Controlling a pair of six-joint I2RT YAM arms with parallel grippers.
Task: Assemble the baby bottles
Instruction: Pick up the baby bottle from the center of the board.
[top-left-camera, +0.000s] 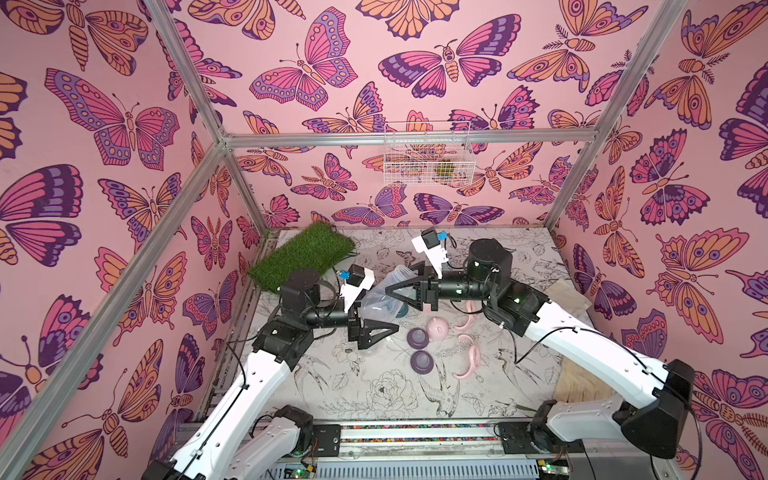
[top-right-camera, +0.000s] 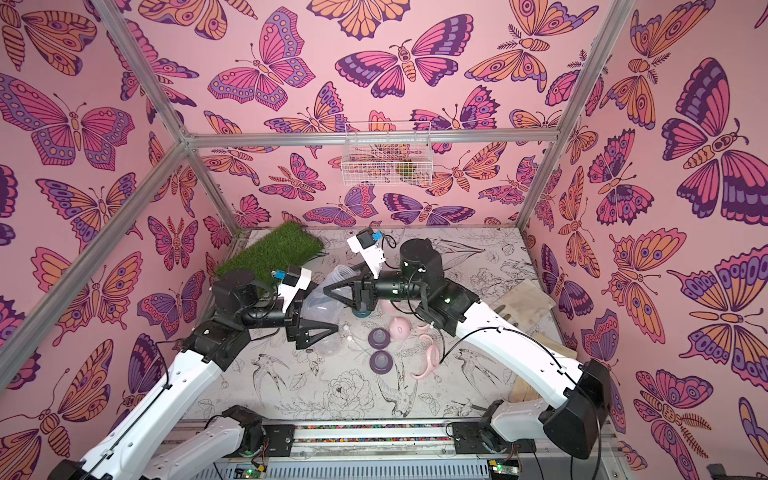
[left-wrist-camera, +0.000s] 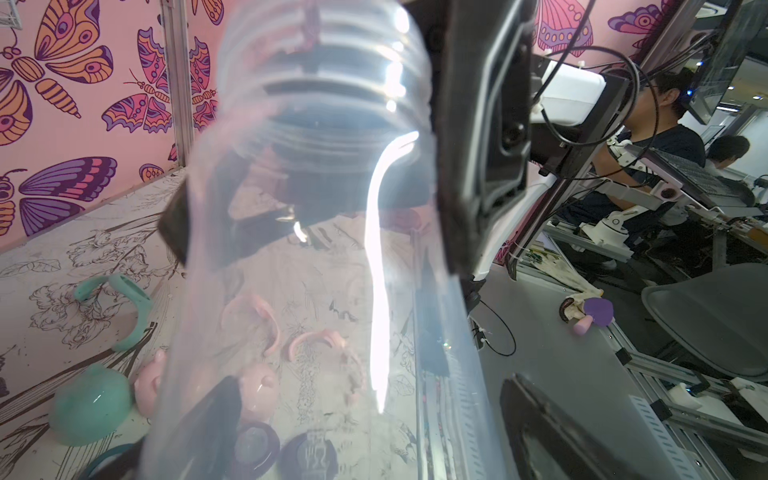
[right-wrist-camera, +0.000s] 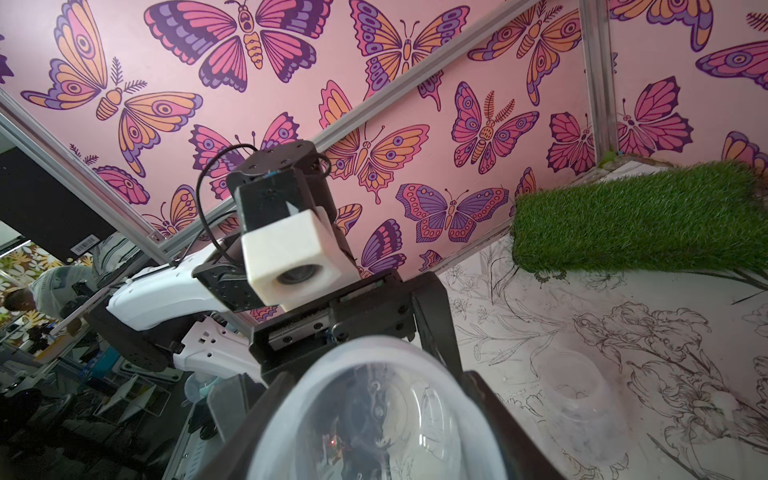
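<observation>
Clear bottle pinched in right gripper, left gripper spread wide just beside it

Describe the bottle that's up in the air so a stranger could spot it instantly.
Over the floral-print table, look where the two arms meet. The fingers of the right gripper hold a clear capless bottle, tilted. Only this one is lifted; another clear bottle sits on the table.

A: Where's the grass mat?
B: Far-left corner of the table; the wire basket hangs on the back wall above.
A: And the nipple collars?
B: Mid-table, one before the other (domed cap just right), handled rings further right, baby bottle raised behind-left.
</observation>
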